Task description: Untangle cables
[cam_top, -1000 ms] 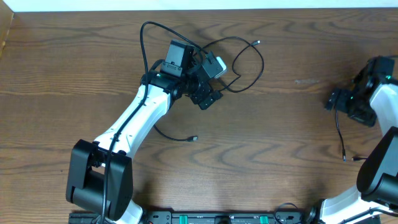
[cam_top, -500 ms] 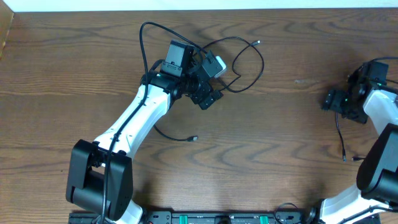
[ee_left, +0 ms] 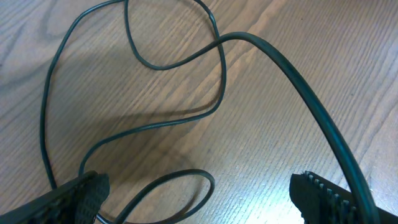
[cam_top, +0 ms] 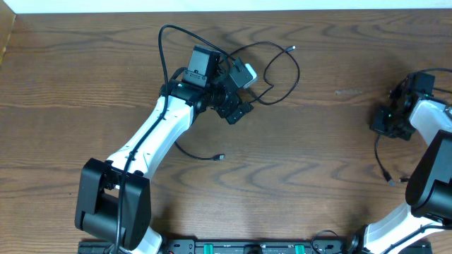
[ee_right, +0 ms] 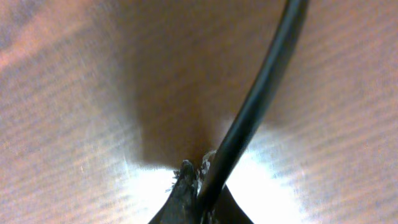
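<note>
1. The right hand (cam_top: 390, 121) is now clenched. A second ago its jaws stood apart, and half a second ago they were only starting to close.
2. In the right wrist view its fingertips (ee_right: 185, 186) meet at the bottom edge. A single black cable (ee_right: 261, 93) is pinched against them and runs up to the right, out of focus.
3. From overhead, that cable leaves the right hand and runs toward the near edge of the desk (cam_top: 318, 155), ending in a small plug (cam_top: 393, 182). It now bows to the left on the way; earlier it lay almost straight.
4. The right hand has also shifted. It slid left at the half-second mark and now sits back to the right, slightly nearer the desk's near edge.
5. The left hand (ee_left: 199, 186) is released, its two fingers spread wide well above the desk. It has not moved over the last second.
6. The tangled black cable (ee_left: 222, 87) lies ahead of the left hand at the far centre of the desk, its thin loops crossing one another. One strand passes close to the lens beside the right-side finger. The loops lie as they did before.
7. A loose cable end (cam_top: 220, 156) rests on the desk beside the left forearm, well apart from the tangle and in the same spot as earlier.
</note>
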You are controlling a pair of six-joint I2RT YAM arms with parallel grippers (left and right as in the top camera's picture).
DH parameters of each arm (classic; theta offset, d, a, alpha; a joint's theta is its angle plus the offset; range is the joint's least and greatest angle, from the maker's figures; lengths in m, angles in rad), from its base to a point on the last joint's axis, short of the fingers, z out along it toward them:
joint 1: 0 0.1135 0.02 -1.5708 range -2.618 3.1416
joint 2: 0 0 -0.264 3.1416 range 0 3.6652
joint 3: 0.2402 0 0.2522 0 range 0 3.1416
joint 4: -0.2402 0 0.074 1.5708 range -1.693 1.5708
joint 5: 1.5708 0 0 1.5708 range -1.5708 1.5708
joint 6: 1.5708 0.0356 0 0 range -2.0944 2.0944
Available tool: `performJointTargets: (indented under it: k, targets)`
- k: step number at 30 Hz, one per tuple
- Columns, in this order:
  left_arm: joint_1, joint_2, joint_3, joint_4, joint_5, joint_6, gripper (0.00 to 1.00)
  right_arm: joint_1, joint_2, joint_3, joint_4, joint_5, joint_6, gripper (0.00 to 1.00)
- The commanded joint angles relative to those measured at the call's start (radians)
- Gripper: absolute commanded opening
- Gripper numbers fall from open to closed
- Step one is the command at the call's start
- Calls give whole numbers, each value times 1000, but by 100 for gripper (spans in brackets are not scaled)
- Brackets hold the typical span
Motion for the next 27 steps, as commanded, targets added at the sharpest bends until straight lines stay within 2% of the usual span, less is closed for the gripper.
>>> performJointTargets:
  k: [1, 7, 15, 23, 24, 25, 26, 27]
  targets:
    - [-2, -13, -2, -2, 16, -10, 98, -36, -15, 68, -67, 13, 67, 1]
    - [-2, -13, -2, -2, 16, -10, 98, -114, -131, 200, -167, 26, 95, 1]
    - [-2, -13, -2, -3, 16, -10, 98, -255, -296, 281, -177, 144, 96, 1]
    - [-2, -13, -2, -3, 16, -10, 98, -458, -340, 281, -199, 197, 263, 1]
    - [-2, -13, -2, -3, 16, -10, 98, -480, -336, 281, -202, 188, 285, 17]
    - [-2, -13, -2, -3, 16, -10, 98, -500, -331, 280, -202, 165, 301, 52]
    - [-2, -13, -2, -3, 16, -10, 98, -517, -327, 281, -200, 133, 306, 82]
    - [-2, -13, -2, -3, 16, -11, 98, -533, -321, 281, -198, 97, 306, 99]
